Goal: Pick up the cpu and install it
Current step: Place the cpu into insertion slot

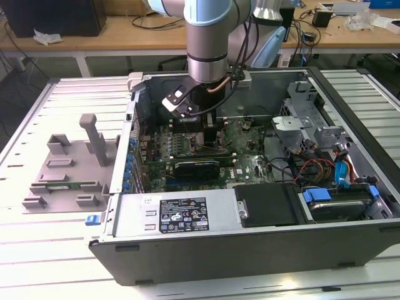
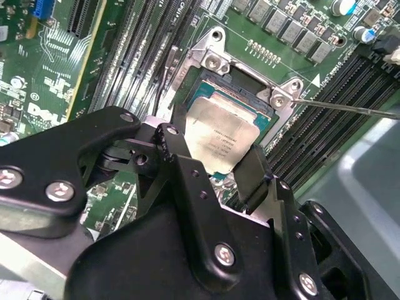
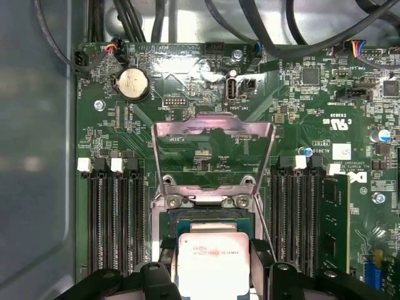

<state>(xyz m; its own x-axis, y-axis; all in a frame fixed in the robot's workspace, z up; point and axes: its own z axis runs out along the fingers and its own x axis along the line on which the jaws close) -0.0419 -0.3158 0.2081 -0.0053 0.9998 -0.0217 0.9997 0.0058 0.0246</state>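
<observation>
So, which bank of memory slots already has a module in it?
The bank across the socket from the round battery: a green module stands in its outer slot. The other bank, by the grey wall, holds none.

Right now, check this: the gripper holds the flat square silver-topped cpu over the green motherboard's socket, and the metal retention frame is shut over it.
Wrong on the frame. The gripper holds the cpu over the socket of the green motherboard, but the metal retention frame stands swung open, clear of the cpu, as the first wrist view shows.
</observation>
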